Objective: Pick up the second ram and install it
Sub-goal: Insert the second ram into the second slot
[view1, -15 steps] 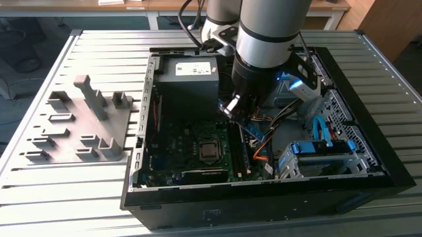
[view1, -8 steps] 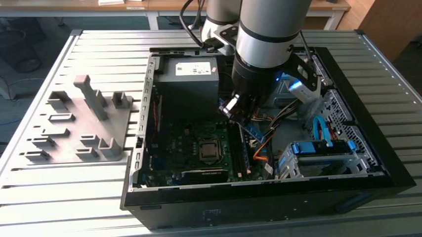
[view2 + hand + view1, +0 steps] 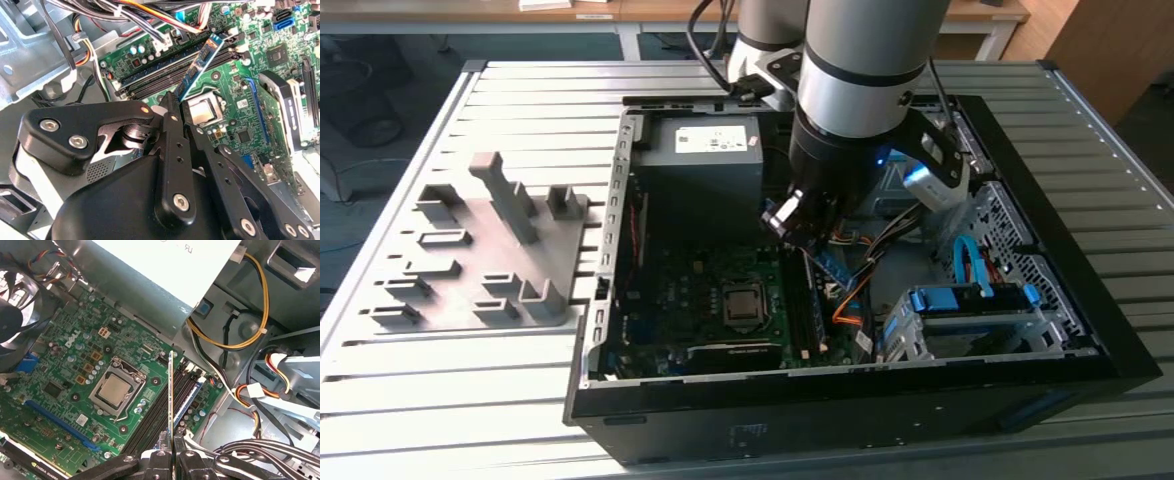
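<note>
The gripper (image 3: 175, 111) is clenched on the second ram (image 3: 199, 67), its fingers pinching one end of the stick. The rest of the stick reaches out from the fingertips over the motherboard (image 3: 240, 80). In the first wrist view the second ram (image 3: 171, 390) is seen edge-on as a thin line. It rises from the gripper (image 3: 173, 442) and runs along the bank of memory slots (image 3: 159, 412), just beside the processor socket (image 3: 115, 390). In the second wrist view the stick's flat blue face shows, lying at a slant across the memory slots (image 3: 160, 72). Its free end is over the far end of the slots. Whether its edge touches a slot cannot be told.

In the exterior view the arm (image 3: 867, 60) reaches down into the open computer case (image 3: 854, 400), and the gripper (image 3: 794, 225) is low inside, near the middle of the board. The grey power supply (image 3: 707, 150) sits at the far side of the case, just beside the arm. The case lies on a slatted metal desk (image 3: 520, 90). The grey slotted holder block (image 3: 480, 250) stands on the desk at the exterior view's left, well apart from the gripper. A black fan (image 3: 20, 305) sits at the board's edge.
</note>
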{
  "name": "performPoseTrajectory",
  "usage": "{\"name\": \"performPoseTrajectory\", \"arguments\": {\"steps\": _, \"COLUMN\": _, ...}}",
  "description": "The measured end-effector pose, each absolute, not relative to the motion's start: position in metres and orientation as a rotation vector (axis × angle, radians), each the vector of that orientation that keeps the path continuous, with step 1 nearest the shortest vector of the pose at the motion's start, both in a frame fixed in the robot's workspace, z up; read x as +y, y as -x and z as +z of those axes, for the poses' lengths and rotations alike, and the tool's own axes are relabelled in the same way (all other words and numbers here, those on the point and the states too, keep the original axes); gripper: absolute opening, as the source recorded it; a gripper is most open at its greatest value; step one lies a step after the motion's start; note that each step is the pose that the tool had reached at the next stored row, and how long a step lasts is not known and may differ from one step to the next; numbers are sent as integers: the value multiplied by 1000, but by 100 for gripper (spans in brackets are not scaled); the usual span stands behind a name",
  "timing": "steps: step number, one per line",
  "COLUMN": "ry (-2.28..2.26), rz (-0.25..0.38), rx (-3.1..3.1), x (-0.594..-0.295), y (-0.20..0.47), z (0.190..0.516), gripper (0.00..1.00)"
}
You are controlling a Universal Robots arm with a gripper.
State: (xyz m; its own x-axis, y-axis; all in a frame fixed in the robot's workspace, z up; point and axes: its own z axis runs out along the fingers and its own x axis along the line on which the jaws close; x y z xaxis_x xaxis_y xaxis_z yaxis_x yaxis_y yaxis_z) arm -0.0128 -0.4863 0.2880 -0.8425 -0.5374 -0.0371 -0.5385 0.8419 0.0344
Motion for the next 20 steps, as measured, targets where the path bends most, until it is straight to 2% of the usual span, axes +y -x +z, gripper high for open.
{"name": "performPoseTrajectory", "arguments": {"steps": 20, "ry": 718, "rz": 65, "rx": 3029, "x": -486, "y": 13, "z": 288, "gripper": 14}}
